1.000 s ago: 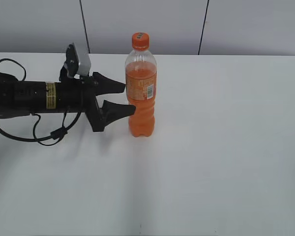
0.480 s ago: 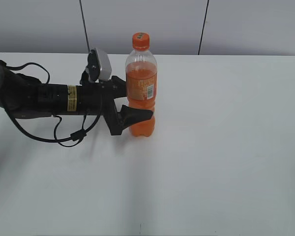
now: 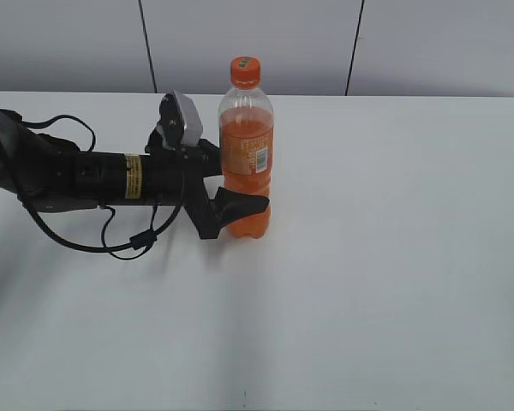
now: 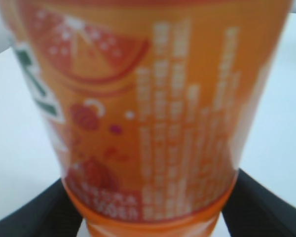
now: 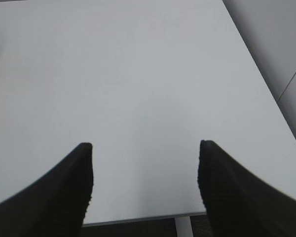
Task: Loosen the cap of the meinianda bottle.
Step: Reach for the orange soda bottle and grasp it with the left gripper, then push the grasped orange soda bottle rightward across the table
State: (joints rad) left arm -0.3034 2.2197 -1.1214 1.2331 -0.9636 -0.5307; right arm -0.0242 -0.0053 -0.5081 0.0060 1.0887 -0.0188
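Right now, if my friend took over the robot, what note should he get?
Left end effector: around the lower body of the meinianda bottle, one finger on each side; whether it already squeezes is unclear.
Right end effector: open, holding nothing, over bare table, not seen in the exterior view.
Bottle: upright on the table, near the middle.
Cap: on the bottle, nothing touching it.
Done: left arm has reached the bottle.
Left: hold the bottle firmly, bring the right end effector to the cap, twist it loose.
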